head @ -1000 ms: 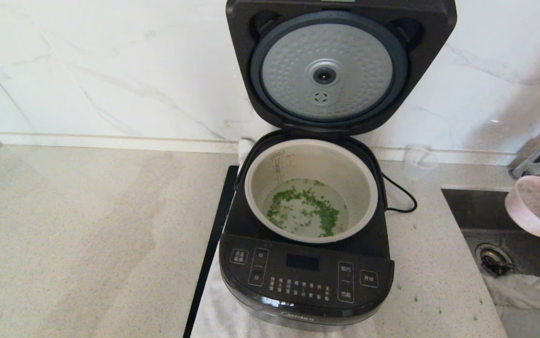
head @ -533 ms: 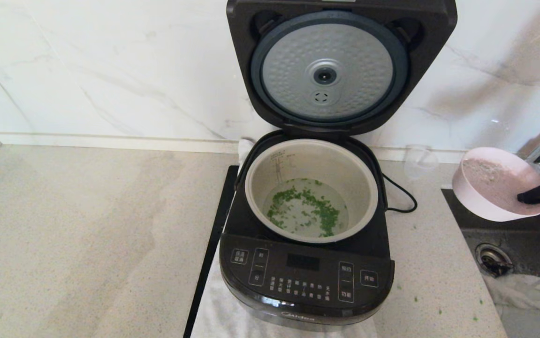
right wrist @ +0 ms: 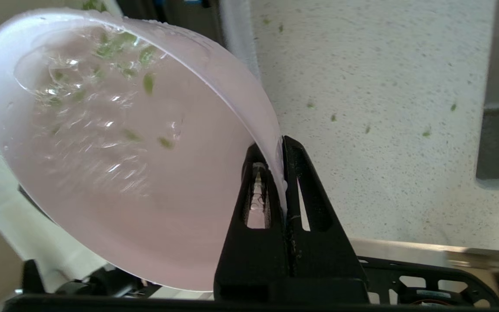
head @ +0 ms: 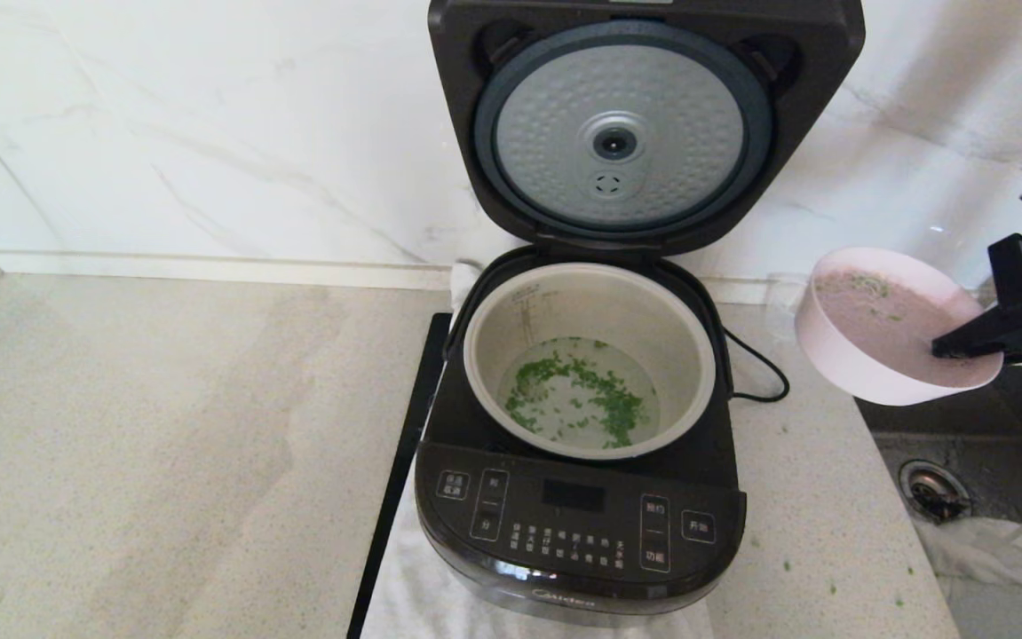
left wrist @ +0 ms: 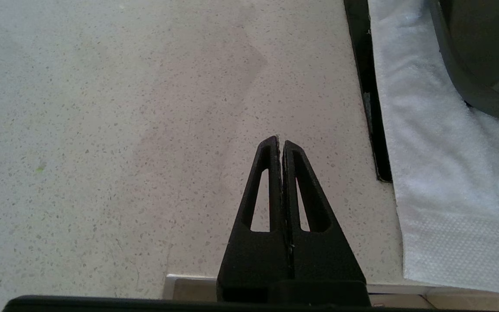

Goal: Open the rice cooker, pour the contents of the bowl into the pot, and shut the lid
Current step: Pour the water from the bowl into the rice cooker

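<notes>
At 3 o'clock from the rice cooker (head: 580, 497), our right hand (head: 963, 348) clamps the tilted bowl (head: 875, 342), holding water with green bits (right wrist: 102, 52). Inside the pot (head: 589, 359), more float. Our left hand (left wrist: 281, 145) rests closed above the worktop (left wrist: 102, 130).

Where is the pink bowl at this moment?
In the head view the bowl is on the right, held by the right gripper, beside the cooker.

a home kitchen: a speckled stone surface (head: 164, 444) runs along a white marble-look backsplash (head: 209, 133), with a steel sink (head: 963, 461) and its drain (head: 932, 490) set in beside a rice cooker (head: 577, 532).
</notes>
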Robot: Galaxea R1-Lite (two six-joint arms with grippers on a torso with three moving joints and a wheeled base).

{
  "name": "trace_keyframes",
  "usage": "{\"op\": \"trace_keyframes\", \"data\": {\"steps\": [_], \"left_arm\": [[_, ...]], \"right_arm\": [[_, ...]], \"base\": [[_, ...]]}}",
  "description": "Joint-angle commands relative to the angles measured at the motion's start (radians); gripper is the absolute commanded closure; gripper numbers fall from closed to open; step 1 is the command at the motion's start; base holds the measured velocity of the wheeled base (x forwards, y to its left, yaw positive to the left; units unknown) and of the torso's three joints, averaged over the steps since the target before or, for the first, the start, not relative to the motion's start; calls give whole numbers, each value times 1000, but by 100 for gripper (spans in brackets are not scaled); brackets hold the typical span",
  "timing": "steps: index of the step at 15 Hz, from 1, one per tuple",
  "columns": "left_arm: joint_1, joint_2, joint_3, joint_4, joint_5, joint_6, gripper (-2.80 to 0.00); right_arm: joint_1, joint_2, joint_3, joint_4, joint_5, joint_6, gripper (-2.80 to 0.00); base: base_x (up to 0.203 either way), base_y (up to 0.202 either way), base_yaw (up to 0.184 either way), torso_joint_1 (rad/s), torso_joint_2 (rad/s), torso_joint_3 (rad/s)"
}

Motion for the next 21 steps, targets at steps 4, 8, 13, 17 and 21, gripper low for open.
{"op": "trace_keyframes", "data": {"steps": [4, 8, 13, 17, 21], "left_arm": [[0, -1, 0, 1, 0, 0, 0], [0, -1, 0, 1, 0, 0, 0], [0, -1, 0, 1, 0, 0, 0], [0, -1, 0, 1, 0, 0, 0], [0, -1, 0, 1, 0, 0, 0]], "right_arm": [[149, 92, -105, 35, -43, 46, 0], [221, 146, -143, 39, -60, 73, 0], [309, 186, -171, 25, -95, 101, 0], [371, 213, -172, -14, -125, 118, 0], [427, 240, -173, -41, -154, 124, 0]], "base": [[0, 0, 0, 0, 0, 0], [0, 0, 0, 0, 0, 0], [0, 0, 0, 0, 0, 0], [0, 0, 0, 0, 0, 0], [0, 0, 0, 0, 0, 0]]}}
